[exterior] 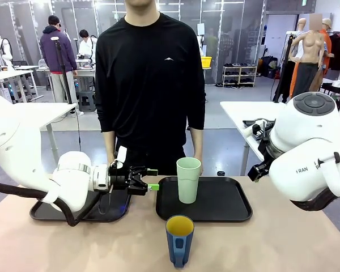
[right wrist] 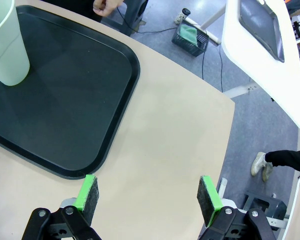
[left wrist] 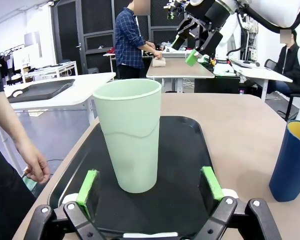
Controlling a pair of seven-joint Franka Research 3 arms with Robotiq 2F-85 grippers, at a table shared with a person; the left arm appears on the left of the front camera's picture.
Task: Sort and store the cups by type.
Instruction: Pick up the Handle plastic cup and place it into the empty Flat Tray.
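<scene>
The tall mint-green tumbler (exterior: 188,180) stands upright on the right tray (exterior: 226,199), in its left half and about midway between the far and near rims. The dark blue mug (exterior: 179,241), yellow inside, stands upright on the bare table (exterior: 272,243), just in front of this tray's near edge and a little to the left of the tumbler. Its handle turns toward the robot's side. The two cups are near each other but do not touch.

The left gripper (exterior: 153,179) lies horizontal and low over the gap between the left tray (exterior: 45,212) and the right tray, and it points at the tumbler. Its two fingers are spread wide and they hold nothing. In the left wrist view the tumbler stands straight ahead of the green pads (left wrist: 87,187), and there is free space between the pads and the tumbler's wall. In this view the mug stands at the right edge, on the table beside the tray.

The right gripper (right wrist: 148,197) is raised at the right side and looks down on the table, just beside the right tray's corner. Its fingers are also wide apart, with nothing between them.

A person (exterior: 150,85) in a black shirt stands at the far side of the table, with arms hanging down. One hand (left wrist: 36,167) is near the table edge.
</scene>
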